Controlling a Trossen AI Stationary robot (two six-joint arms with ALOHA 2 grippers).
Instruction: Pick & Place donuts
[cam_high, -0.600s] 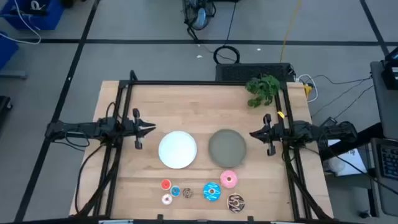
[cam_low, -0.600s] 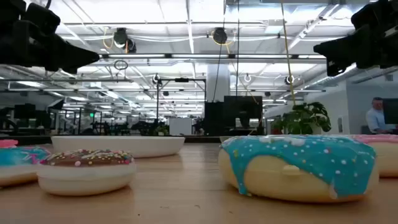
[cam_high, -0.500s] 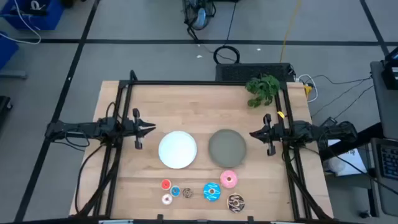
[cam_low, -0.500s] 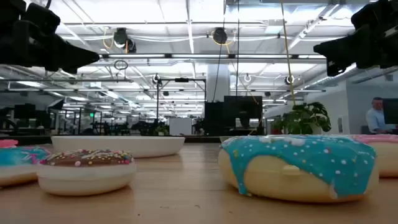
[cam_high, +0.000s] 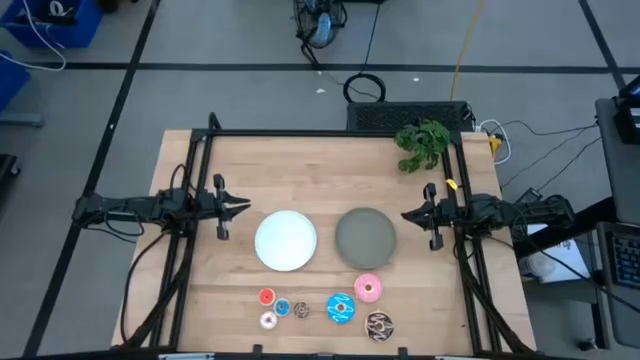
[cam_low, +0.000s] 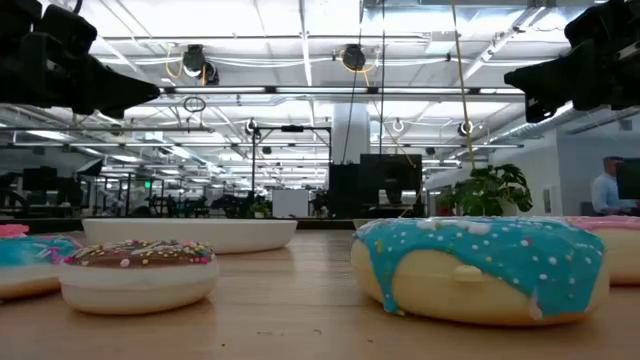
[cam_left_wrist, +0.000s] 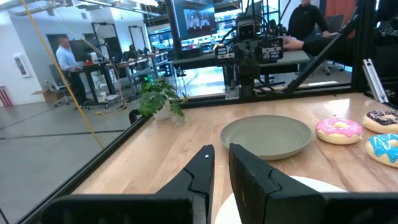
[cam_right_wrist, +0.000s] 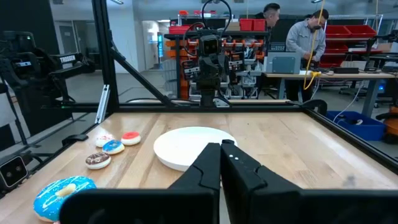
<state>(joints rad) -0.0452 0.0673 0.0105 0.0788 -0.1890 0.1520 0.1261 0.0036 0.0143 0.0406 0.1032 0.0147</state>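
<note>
Seven donuts lie flat on the wooden table near its front edge. The small ones are red, blue, brown and white-pink. The larger ones are blue, pink and brown with sprinkles. My left gripper hovers left of the white plate; its fingers stand a narrow slit apart with nothing between them. My right gripper hovers right of the grey plate, shut and empty. Both hang well above the table.
A green plant stands at the table's far right corner. A black frame runs along the far and side edges. People work at benches beyond the table. Bare wood lies between the plates and the far edge.
</note>
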